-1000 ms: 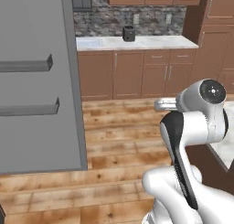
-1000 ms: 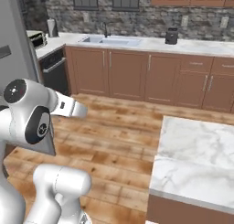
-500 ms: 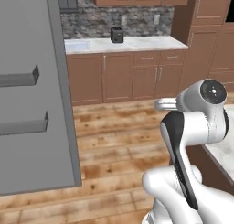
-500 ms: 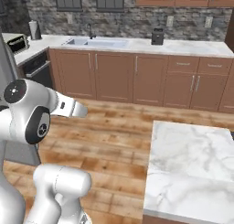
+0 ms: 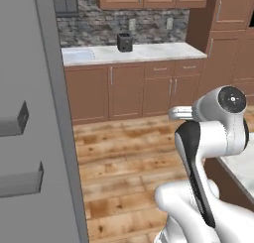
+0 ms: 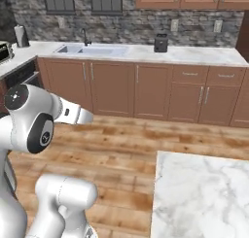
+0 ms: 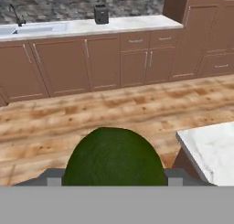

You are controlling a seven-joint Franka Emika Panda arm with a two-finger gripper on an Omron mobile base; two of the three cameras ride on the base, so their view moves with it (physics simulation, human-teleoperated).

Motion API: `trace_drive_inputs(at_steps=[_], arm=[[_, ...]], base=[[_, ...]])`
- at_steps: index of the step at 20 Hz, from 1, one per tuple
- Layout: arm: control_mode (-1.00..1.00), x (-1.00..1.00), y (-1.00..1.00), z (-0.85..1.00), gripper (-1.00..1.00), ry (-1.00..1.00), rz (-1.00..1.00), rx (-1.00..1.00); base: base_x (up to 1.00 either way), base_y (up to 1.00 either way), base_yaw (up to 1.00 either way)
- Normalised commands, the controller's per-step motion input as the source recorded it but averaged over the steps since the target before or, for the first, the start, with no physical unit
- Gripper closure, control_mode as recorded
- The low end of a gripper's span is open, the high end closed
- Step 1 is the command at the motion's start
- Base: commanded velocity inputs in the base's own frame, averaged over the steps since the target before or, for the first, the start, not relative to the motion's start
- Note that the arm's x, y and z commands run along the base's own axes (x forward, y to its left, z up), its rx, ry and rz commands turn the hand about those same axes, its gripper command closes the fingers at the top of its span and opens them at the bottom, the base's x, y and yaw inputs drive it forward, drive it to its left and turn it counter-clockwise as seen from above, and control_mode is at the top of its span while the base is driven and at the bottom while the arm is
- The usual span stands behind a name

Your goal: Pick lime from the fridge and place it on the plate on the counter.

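Note:
In the hand view the lime [image 7: 114, 157], a round dark green fruit, fills the bottom centre, and my gripper [image 7: 113, 178] is shut on it with a grey finger [image 7: 51, 178] showing at each side. The fridge's grey door [image 5: 34, 113] stands at the left of the left base view, with two door racks [image 5: 21, 119] on its face. A corner of the white marble counter [image 7: 210, 150] shows at the right of the hand view and at the lower right of the right base view [image 6: 199, 193]. The plate is out of view.
Along the back wall runs another marble top over brown cabinets [image 6: 160, 91], with a sink [image 6: 90, 48] and a small dark appliance [image 6: 160, 42]. Tall wooden cabinets [image 5: 223, 43] stand at the right. Open wooden floor [image 5: 124, 152] lies between fridge and counter.
The whole picture has shifted left in both base views, so the base has moved. The fridge door slides off to the left and more of the marble counter comes in. The arm's pose is unchanged.

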Motion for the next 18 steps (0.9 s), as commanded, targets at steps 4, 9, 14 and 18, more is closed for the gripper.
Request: trace_drive_inputs(at_steps=[4,9,14,18], arm=[[1.0,0.0,0.0,0.0,1.0,0.0,0.0,0.0],[1.0,0.0,0.0,0.0,1.0,0.0,0.0,0.0],[1.0,0.0,0.0,0.0,1.0,0.0,0.0,0.0],[1.0,0.0,0.0,0.0,1.0,0.0,0.0,0.0]], base=[[0.88,0.0,-0.03],[0.81,0.0,-0.01],[0.72,0.0,0.0],[0.71,0.0,0.02]])
